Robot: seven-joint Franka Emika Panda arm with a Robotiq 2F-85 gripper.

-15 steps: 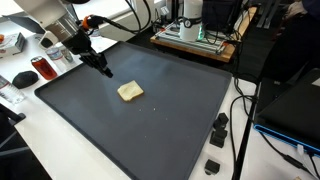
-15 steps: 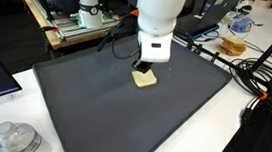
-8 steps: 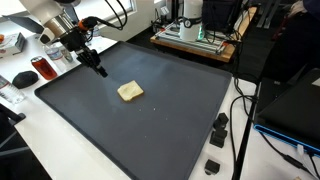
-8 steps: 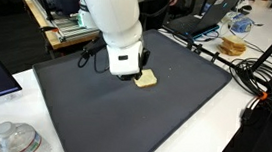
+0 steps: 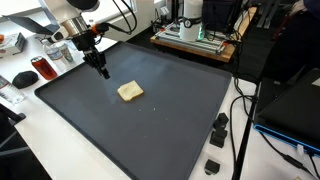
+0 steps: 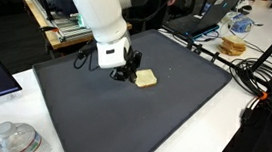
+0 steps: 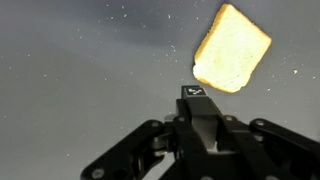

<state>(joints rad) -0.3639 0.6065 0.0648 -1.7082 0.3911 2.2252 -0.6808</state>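
A yellowish piece of bread [image 5: 130,91] [image 6: 147,79] lies flat on the dark grey mat [image 5: 150,130] [image 6: 112,119]. My gripper [image 5: 104,71] [image 6: 124,75] hangs low over the mat just beside the bread, tilted, apart from it. In the wrist view the bread [image 7: 231,48] sits up and to the right of the gripper [image 7: 195,93]. The fingers are nearly closed but still slightly apart.
A red can [image 5: 40,68] and a black mouse [image 5: 22,78] lie on the white table beyond the mat's edge. Glass lids [image 6: 9,139] sit at a near corner. Cables [image 6: 260,93] and a bottle [image 6: 238,24] lie off one side. Equipment racks [image 5: 195,35] stand behind.
The arm has swung and tilted over. The gripper has moved from directly above the bread to a spot over the mat beside it. The bread has not moved.
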